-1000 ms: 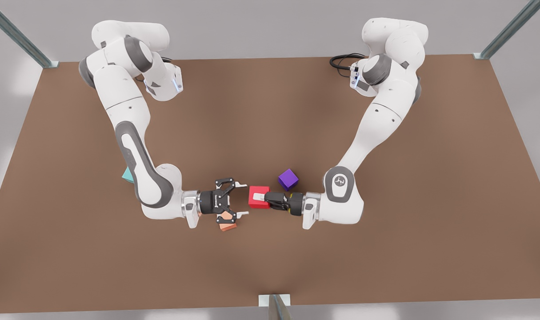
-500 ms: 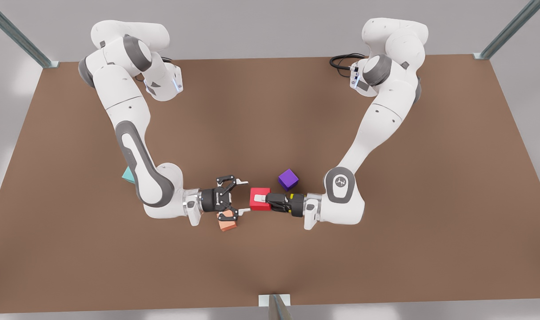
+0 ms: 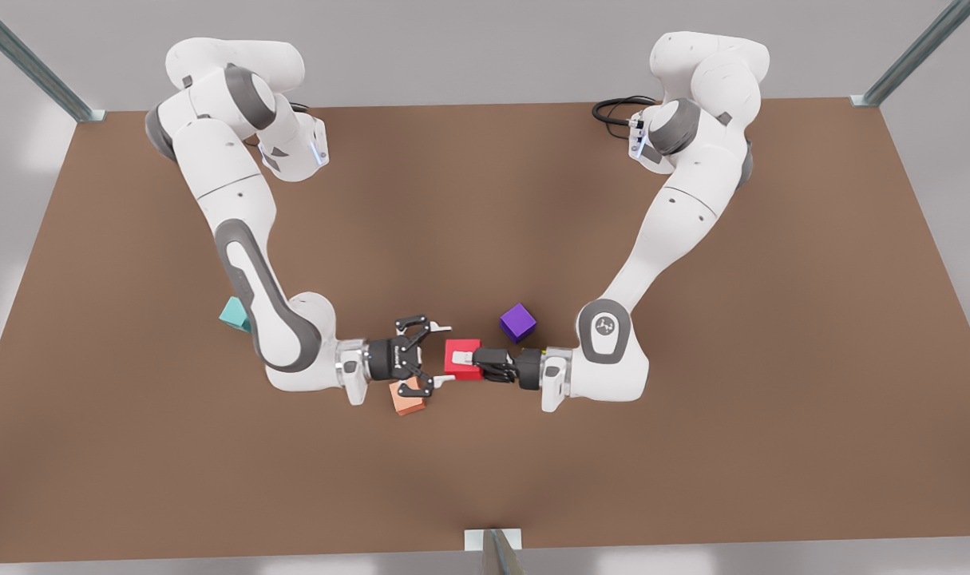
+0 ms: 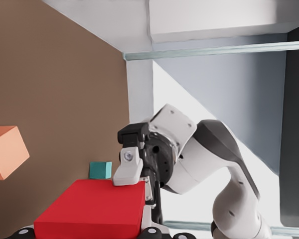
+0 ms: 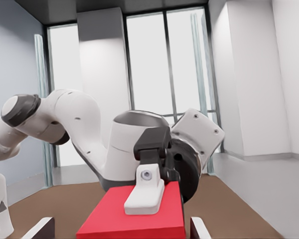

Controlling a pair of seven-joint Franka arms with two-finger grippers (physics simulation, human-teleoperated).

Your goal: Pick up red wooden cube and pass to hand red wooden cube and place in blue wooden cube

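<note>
Arm shells: glossy white, rounded links, with grey bands at the joints.
Wrists: silver rings are fitted behind black gripper bodies.
Fingertips: white pads are carried on black fingers.
Cable: a black loop is seen at one base.

Bench: a plain brown top (image 3: 485,200) carries the scene, with grey metal posts at its far corners and a small bracket at the middle of its near edge.
Purple cube (image 3: 518,322): sits on the bench, turned corner-on, right of centre in the front view.
Salmon-orange cube (image 3: 409,398): on the bench near centre, closer to the near edge than the purple cube.
Blue wooden cube (image 3: 234,313): apparently resting on the bench towards the front view's left, partly hidden by a white arm, well apart from the other cubes.
</note>
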